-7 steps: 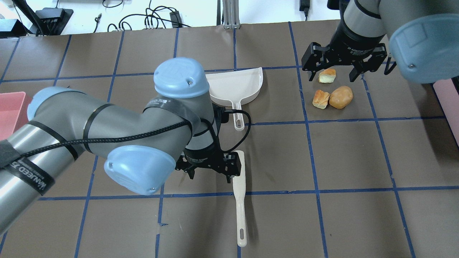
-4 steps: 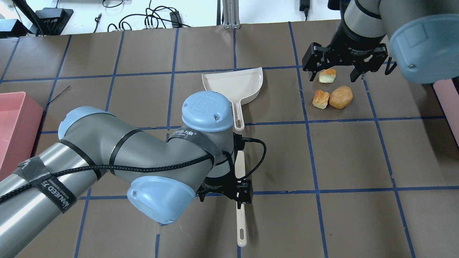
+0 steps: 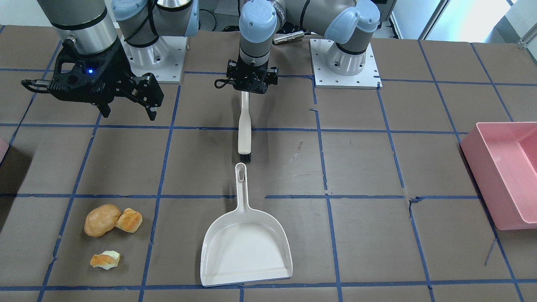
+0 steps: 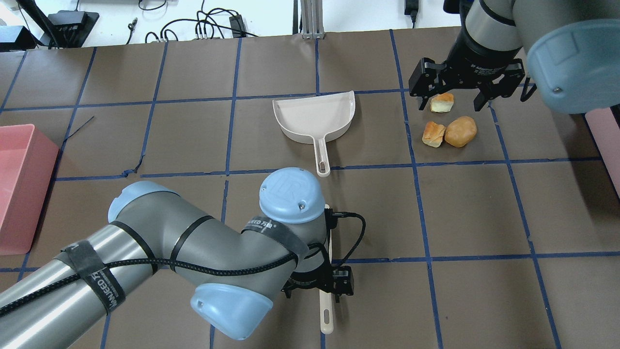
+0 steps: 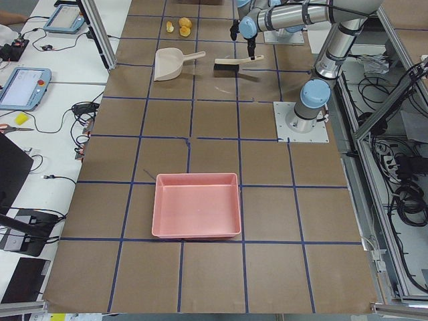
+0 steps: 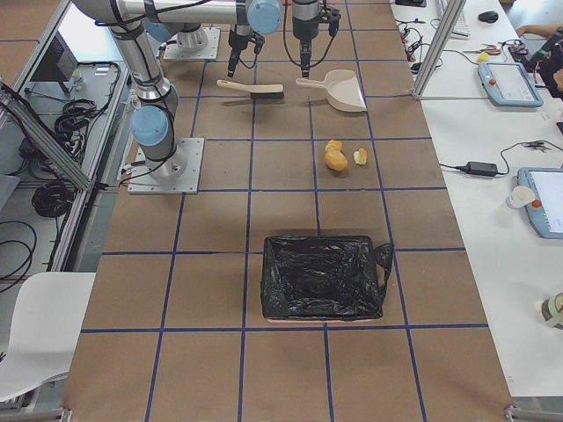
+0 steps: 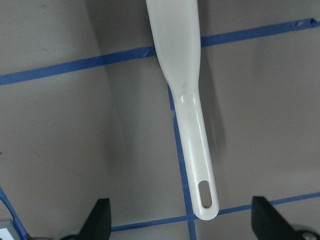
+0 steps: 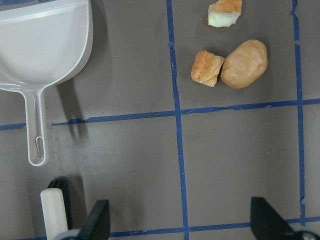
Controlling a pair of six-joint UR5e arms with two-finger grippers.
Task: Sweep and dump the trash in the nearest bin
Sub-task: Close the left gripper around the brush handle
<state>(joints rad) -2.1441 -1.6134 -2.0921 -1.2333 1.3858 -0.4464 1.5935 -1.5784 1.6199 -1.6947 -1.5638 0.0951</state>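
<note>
The trash lies on the table's right: a tan potato lump (image 4: 460,131), a golden bread chunk (image 4: 433,134) and a small orange-and-pale piece (image 4: 442,103). It also shows in the right wrist view (image 8: 243,64). My right gripper (image 4: 449,103) hangs open and empty high over it. My left gripper (image 4: 317,293) is open and hovers over the handle of a white brush (image 7: 192,130) lying flat, without touching it. A white dustpan (image 4: 315,118) lies beyond the brush. The bin shows as a pink sliver at the right edge (image 4: 604,135); it is black-bag lined in the exterior right view (image 6: 321,277).
A large pink tub (image 4: 19,184) stands at the table's left end, far from the trash. The brush's black bristles (image 3: 245,157) point at the dustpan handle (image 3: 240,176). The brown table is marked with a blue tape grid (image 4: 416,165).
My left arm has moved toward the table's near edge, along the brush to the end of its handle. The right arm, trash, dustpan and brush have not moved.
</note>
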